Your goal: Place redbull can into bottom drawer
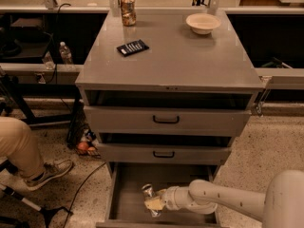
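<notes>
The pincer [154, 204] is clasping the redbull can [147, 191] narrowly, holding it inside the open bottom drawer [127, 186].

On the cabinet top [190, 65]: bronze can [127, 9], white bowl [203, 23], perhaps a remote [133, 47].

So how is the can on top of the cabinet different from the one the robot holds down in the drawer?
The bronze can stands upright and free at the back of the cabinet top; the silver can is tilted, gripped by the tool over the open bottom drawer. The bronze can looks orange-brown, the silver can shiny and pale. Both are metal drink cans.
</notes>
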Motion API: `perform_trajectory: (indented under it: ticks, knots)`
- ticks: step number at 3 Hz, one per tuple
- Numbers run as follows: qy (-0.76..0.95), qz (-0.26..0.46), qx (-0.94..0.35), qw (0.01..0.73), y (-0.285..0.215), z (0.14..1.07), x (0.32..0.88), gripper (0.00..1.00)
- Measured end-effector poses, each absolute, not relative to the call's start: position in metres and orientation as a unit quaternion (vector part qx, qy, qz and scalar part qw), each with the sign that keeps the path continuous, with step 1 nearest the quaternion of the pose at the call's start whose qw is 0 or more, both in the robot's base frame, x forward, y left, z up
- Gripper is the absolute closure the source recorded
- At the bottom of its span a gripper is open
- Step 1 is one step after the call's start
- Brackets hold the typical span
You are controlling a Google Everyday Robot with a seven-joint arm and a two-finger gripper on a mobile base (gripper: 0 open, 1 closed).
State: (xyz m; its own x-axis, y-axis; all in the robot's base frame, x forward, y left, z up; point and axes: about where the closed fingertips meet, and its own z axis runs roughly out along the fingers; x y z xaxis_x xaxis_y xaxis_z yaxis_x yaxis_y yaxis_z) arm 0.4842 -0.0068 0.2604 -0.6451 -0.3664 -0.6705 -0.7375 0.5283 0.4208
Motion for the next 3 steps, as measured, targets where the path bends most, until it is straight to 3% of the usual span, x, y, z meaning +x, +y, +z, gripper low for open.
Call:
perform_trajectory:
  ticks: [3]
  knots:
    - [0.866, 0.288, -0.336, 0.234, 0.049, 0.189, 0.522, 1.0]
